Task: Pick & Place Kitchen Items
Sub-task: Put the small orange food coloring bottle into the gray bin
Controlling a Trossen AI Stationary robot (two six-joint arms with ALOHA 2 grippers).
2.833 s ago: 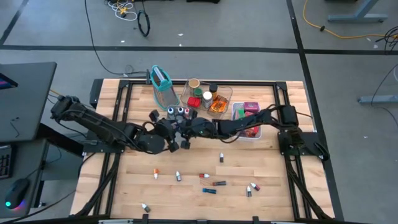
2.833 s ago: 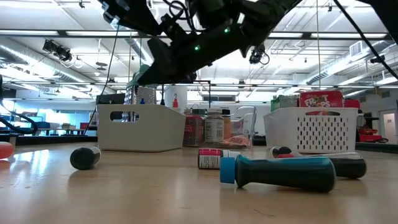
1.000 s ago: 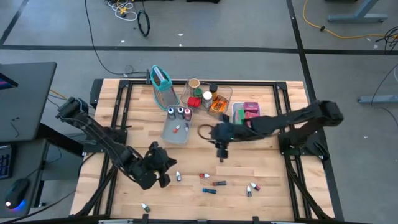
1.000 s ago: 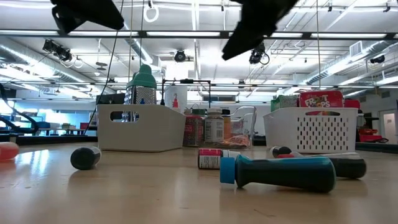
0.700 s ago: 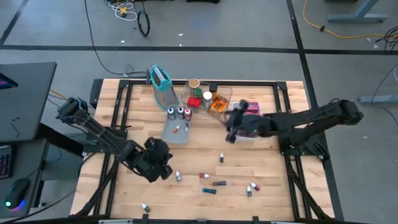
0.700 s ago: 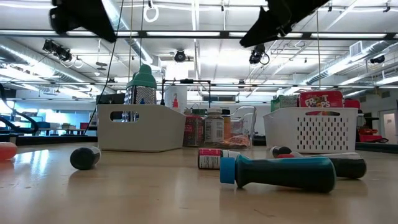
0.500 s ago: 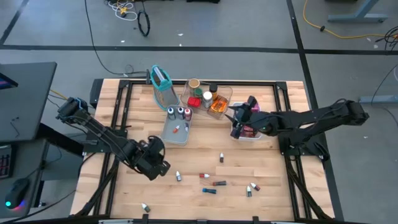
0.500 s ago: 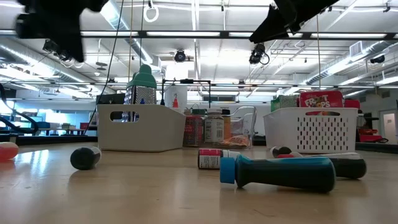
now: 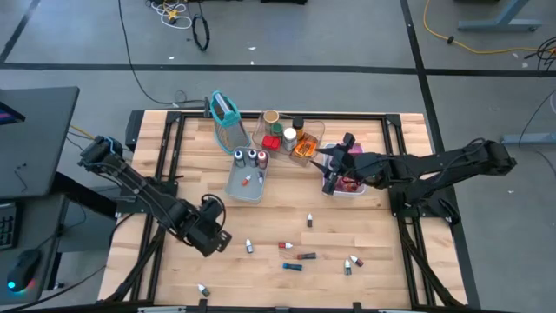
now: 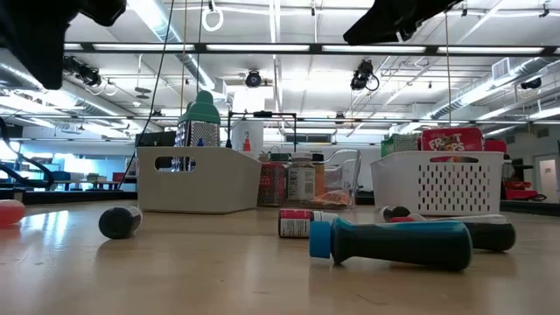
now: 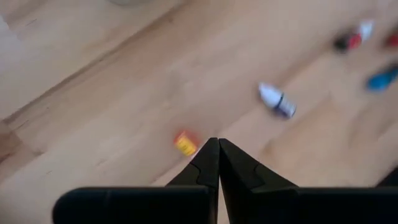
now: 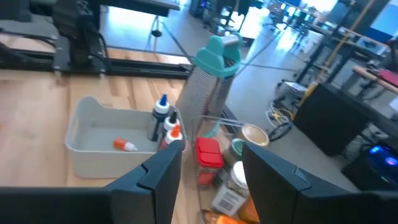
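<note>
Nearest the front edge of the desk [image 9: 365, 222], a lone vial [image 9: 202, 289] lies by the left front corner. A little farther in, a loose row of small things crosses the bare wood: a white-capped vial [image 9: 248, 247], a red-capped vial [image 9: 285, 246], a red and dark tube [image 9: 305, 256], a blue-handled piece [image 9: 292, 266] and a pair of vials [image 9: 351, 263] towards the right. One more vial [image 9: 308, 221] lies alone nearer the middle. That makes eight loose items counted from above, though some are too small to tell apart.

The left gripper [image 9: 215, 237] hangs over the wood at the left end of this row, its fingers [image 11: 211, 163] pressed together with nothing between them. In its wrist view a small yellow and orange piece [image 11: 185, 143] lies just beyond the tips and a white-capped vial [image 11: 277, 100] farther off. Open wood surrounds it on all sides.

Between the row and the containers runs a wide clear band of desk.

Towards the far edge stand four holders: a grey tray [image 9: 246, 185] with three upright bottles [image 9: 250, 156] and one small orange piece [image 9: 247, 181]; a teal-rimmed holder [image 9: 225, 110] near the far left corner; a clear bin [image 9: 318, 129] of jars; and a white basket [image 9: 331, 155] with red, pink and green packets [image 9: 349, 153]. The right gripper [image 9: 330, 163] hovers at the basket's left rim, fingers [image 12: 157, 174] part open and empty, close to the clear bin.
</note>
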